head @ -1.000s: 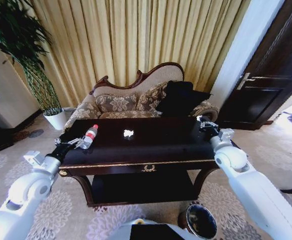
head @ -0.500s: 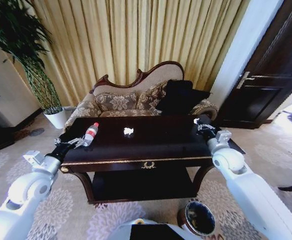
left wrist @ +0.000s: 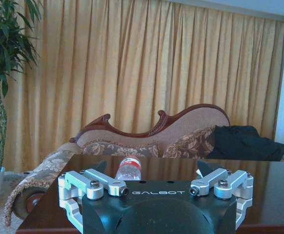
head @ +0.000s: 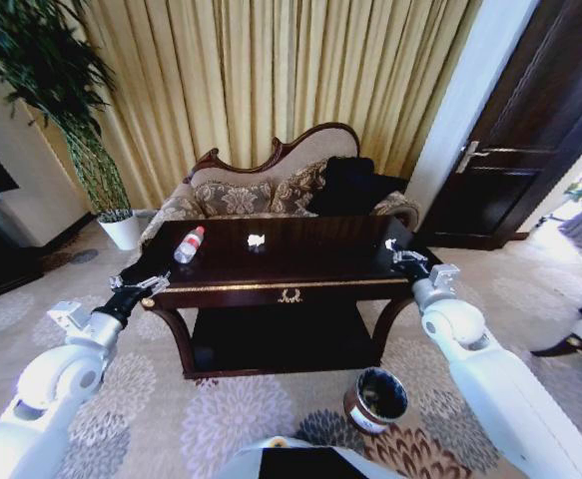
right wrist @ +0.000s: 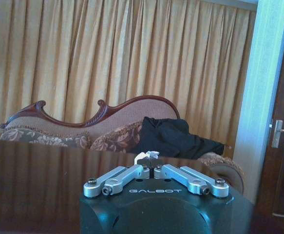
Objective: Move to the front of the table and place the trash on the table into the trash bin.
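The dark glossy table (head: 300,271) with gold trim stands ahead of me, in front of a sofa. On its left part lies the trash: a clear bottle with a red cap (head: 189,243), and a small crumpled white paper scrap (head: 256,240) sits near the middle. My left gripper (head: 143,286) hangs open just off the table's front left corner. In the left wrist view the bottle (left wrist: 129,169) lies beyond the open left gripper (left wrist: 151,171). My right gripper (head: 398,252) is shut on another crumpled white paper scrap at the table's front right corner, its fingertips (right wrist: 150,157) pressed together. The trash bin (head: 375,399) stands on the carpet, low at the front right.
A carved sofa (head: 271,190) with a black cushion (head: 345,185) backs the table against gold curtains. A potted plant (head: 121,225) stands at the left, a dark door (head: 530,150) at the right. Patterned carpet lies open between me and the table.
The whole view has shifted: the table now looks farther off and higher in the picture, and the trash bin shows in full. The left arm holds the same pose; the right has come down a little.
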### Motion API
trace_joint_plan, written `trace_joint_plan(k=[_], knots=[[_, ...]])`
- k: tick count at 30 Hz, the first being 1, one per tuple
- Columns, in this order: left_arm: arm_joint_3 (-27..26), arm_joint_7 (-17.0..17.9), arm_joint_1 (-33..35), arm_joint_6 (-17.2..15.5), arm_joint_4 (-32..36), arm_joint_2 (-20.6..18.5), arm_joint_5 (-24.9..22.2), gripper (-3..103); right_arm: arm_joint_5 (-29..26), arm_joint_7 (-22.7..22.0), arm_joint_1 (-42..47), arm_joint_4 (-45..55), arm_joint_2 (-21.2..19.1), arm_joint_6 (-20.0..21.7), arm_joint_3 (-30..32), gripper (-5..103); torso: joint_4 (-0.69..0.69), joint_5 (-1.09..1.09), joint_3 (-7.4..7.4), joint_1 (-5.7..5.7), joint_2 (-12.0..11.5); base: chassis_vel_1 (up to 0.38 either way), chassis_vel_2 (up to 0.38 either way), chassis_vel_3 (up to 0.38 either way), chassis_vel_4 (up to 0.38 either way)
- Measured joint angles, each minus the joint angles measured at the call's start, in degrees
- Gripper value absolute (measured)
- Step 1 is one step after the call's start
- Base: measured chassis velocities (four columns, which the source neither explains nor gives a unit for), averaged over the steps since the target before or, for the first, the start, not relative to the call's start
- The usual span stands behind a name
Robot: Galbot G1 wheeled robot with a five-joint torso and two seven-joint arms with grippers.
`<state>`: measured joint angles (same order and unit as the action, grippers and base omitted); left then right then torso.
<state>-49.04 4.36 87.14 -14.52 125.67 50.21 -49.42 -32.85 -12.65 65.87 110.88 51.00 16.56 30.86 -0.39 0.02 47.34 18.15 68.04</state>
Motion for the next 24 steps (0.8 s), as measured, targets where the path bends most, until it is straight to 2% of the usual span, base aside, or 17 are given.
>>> trace_joint_plan(k=[3, 5, 6, 9, 13, 15, 16, 18, 24], knots=[[0.0, 0.0, 0.1, 0.0, 0.1, 0.0, 0.0, 100, 0.8, 0.5, 2.5, -0.8, 1.1, 0.4, 0.7, 0, 0.02, -0.02, -0.01, 0.0, 0.0, 0.015, -0.023, -0.031, 0.015], [0.2, -0.1, 0.0, 0.0, 0.1, 0.2, 0.1, 100, 4.2, 3.6, 6.3, -3.0, 2.2, 0.2, 2.2, 0, 0.0, 0.0, 0.02, 0.03, 0.0, 0.0, 0.0, 0.0, 0.0], [0.2, -0.1, 0.0, 0.0, 0.1, 0.2, 0.1, 100, 4.2, 3.6, 6.3, -3.0, 2.2, 0.2, 2.2, 0, 0.0, 0.0, 0.02, 0.03, 0.0, 0.0, 0.0, 0.0, 0.0], [0.4, -0.1, -0.1, 0.1, 0.2, 0.6, 0.3, 100, 10.1, 10.3, 13.3, -8.4, 4.3, -1.2, 5.4, 0, -0.03, 0.01, 0.04, 0.1, -0.1, -0.027, 0.033, 0.032, -0.021], [0.4, -0.1, 0.0, 0.1, 0.3, 0.7, 0.4, 100, 12.7, 13.4, 16.2, -12.6, 5.8, -2.4, 7.0, 0, -0.03, 0.01, 0.04, 0.09, -0.1, 0.0, 0.0, 0.0, 0.0], [0.4, -0.1, 0.0, 0.1, 0.4, 0.8, 0.5, 100, 16.3, 16.6, 17.4, -18.5, 7.3, -4.7, 7.8, 0, -0.01, 0.0, 0.01, 0.03, 0.0, 0.0, 0.0, 0.0, 0.0], [0.4, -0.1, 0.0, 0.1, 0.4, 0.8, 0.5, 100, 16.3, 16.6, 17.4, -18.5, 7.3, -4.7, 7.8, 0, -0.01, 0.0, 0.01, 0.03, 0.0, 0.0, 0.0, 0.0, 0.0], [0.9, -0.1, -0.3, 0.2, 0.3, 0.9, 0.9, 100, 20.0, 18.4, 17.3, -25.0, 8.9, -7.4, 7.8, 0, 0.0, 0.01, 0.0, 0.02, 0.0, 0.0, 0.0, 0.0, 0.0], [1.7, -0.1, -1.0, 0.2, 0.0, 0.7, 1.0, 100, 24.3, 19.7, 16.1, -32.7, 11.6, -9.7, 7.2, 0, -0.01, 0.0, 0.02, 0.04, 0.0, 0.0, 0.0, 0.0, 0.0]])
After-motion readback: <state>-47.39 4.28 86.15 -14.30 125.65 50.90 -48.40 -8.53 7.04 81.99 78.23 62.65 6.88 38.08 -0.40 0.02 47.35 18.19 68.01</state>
